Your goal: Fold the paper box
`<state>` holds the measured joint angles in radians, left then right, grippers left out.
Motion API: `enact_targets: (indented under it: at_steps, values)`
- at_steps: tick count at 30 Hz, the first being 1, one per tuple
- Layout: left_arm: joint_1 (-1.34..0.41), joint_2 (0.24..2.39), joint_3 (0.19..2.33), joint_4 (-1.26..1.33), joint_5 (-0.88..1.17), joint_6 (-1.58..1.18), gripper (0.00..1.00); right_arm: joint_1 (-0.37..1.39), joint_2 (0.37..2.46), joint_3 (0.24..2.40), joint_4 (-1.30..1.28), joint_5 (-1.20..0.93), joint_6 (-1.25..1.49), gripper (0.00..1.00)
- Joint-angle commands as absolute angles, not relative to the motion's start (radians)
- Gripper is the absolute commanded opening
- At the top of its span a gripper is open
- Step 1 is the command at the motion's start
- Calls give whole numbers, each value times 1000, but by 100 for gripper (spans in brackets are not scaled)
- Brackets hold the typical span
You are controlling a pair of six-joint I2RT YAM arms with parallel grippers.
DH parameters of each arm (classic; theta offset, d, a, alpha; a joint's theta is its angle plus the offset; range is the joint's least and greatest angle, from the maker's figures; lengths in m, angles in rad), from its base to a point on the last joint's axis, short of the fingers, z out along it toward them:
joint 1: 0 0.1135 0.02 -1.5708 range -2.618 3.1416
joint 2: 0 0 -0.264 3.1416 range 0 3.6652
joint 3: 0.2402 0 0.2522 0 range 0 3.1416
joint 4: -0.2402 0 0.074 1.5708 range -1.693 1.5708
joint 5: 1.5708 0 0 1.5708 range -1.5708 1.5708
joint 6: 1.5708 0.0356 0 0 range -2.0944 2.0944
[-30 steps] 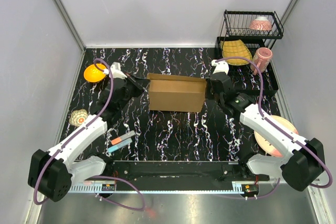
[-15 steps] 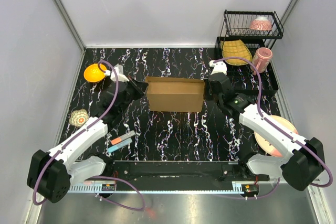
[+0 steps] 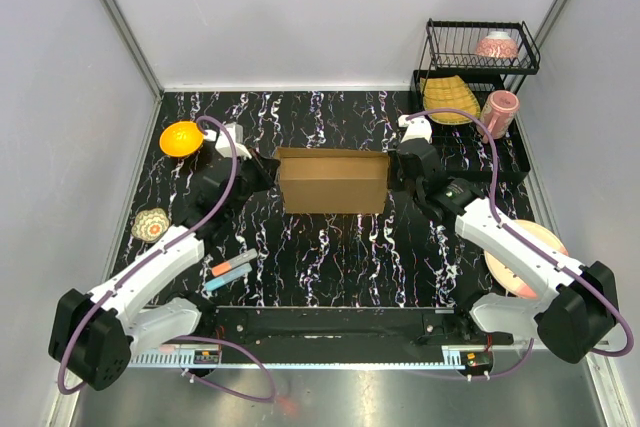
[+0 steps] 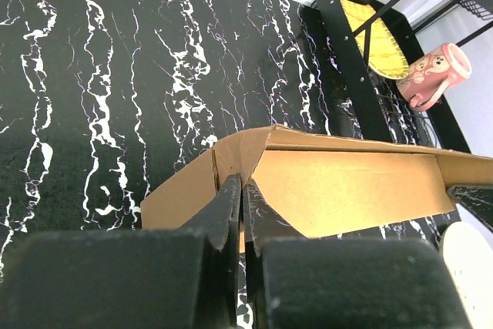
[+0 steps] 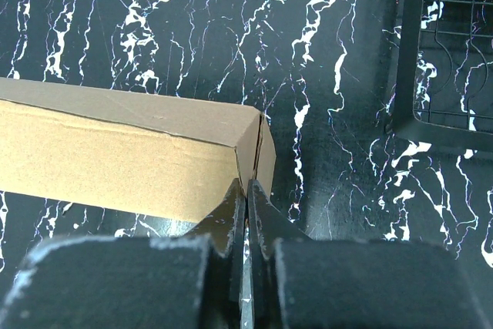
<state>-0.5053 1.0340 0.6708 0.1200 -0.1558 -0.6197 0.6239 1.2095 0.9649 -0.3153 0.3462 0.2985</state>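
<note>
The paper box (image 3: 333, 180), plain brown cardboard, is held up by both grippers above the middle of the black marbled table. My left gripper (image 3: 268, 169) is shut, its tips against the box's left end. In the left wrist view the gripper (image 4: 243, 186) meets the corner fold of the box (image 4: 347, 190), where the end flap stands slightly ajar. My right gripper (image 3: 393, 169) is shut at the box's right end. In the right wrist view the gripper (image 5: 246, 185) touches the slit between end flap and side of the box (image 5: 115, 163).
An orange bowl (image 3: 181, 138) and a shell-like object (image 3: 150, 224) sit at the left, with markers (image 3: 232, 269) nearer the front. A black rack (image 3: 520, 157) at the back right holds a yellow dish (image 3: 450, 99), a pink mug (image 3: 499, 112) and a pink bowl (image 3: 497, 45). A plate (image 3: 525, 257) lies at the right.
Both grippers have pressed in on the box's ends. The left gripper has moved slightly leftward, and the box has barely shifted.
</note>
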Motion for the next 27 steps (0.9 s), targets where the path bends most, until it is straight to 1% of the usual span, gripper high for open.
enact_targets:
  at_steps: [1,8,16,19,20,22,23,27]
  values:
    - [-505,1028,672,15,-212,-505,0,637,1241,946,-446,308,293,0]
    - [-503,1028,681,9,-224,-431,0,637,1241,936,-443,310,290,0]
    - [-505,1034,644,35,-201,-455,0,635,1235,931,-440,307,301,0]
    - [-508,1020,608,52,-207,-489,0,635,1220,933,-442,304,319,9]
    - [-509,1014,598,58,-210,-497,0,635,1213,933,-440,307,325,18]
    - [-514,1000,578,74,-219,-505,0,637,1198,936,-439,310,337,26]
    - [-515,997,577,75,-222,-505,0,637,1193,936,-440,311,341,32]
    - [-522,996,578,74,-242,-488,0,634,1172,948,-436,322,356,42]
